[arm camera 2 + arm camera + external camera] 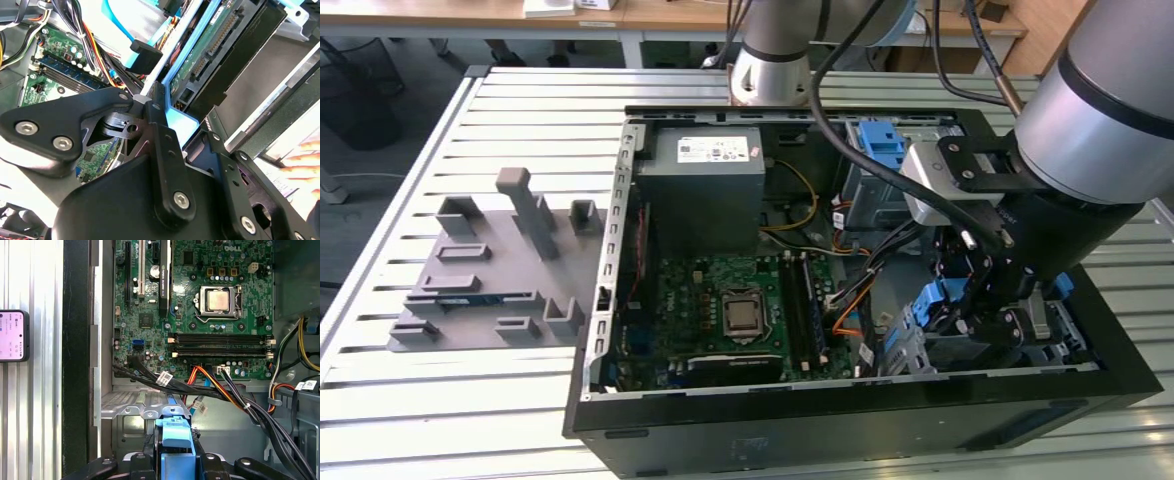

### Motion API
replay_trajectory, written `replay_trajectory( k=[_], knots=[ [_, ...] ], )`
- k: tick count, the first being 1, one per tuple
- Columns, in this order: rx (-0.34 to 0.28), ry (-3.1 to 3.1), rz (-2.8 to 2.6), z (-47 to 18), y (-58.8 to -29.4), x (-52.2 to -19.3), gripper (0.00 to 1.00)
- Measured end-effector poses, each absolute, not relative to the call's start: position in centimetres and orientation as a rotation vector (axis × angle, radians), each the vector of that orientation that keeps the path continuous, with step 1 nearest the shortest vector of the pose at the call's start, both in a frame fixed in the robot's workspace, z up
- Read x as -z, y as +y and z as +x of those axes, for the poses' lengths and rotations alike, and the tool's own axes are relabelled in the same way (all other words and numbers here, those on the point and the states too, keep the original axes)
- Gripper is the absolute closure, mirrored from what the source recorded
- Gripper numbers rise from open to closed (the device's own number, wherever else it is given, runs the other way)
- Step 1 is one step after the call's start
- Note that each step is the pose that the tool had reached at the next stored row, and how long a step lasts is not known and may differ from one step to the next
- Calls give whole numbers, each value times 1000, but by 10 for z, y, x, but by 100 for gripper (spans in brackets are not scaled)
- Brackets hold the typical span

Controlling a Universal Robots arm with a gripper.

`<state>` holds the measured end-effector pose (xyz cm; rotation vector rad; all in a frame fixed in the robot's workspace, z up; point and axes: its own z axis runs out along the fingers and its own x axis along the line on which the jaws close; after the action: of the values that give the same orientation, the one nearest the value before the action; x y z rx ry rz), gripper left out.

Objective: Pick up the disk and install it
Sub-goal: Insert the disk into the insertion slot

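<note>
The disk (937,300), a flat silver hard drive in a blue plastic bracket, sits in the exterior view between the black jaws of our gripper (983,318), low inside the open black computer case (854,420) at its corner toward the exterior view's right, beside the green motherboard (734,310). In the second wrist view we see the disk (220,45) clamped on edge between the closed black fingers (157,125). In the first wrist view its blue bracket (175,440) stands gripped before the silver metal cage (135,407).

Bright even daylight; close foreground parts blurred.
</note>
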<state>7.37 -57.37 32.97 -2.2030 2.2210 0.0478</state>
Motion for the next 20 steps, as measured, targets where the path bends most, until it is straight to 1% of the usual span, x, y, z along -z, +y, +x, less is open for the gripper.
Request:
replay_trajectory(
  k=[20],
  knots=[
    [-49, 2221, -2204, 74, -574, -330, 64]
  ],
)
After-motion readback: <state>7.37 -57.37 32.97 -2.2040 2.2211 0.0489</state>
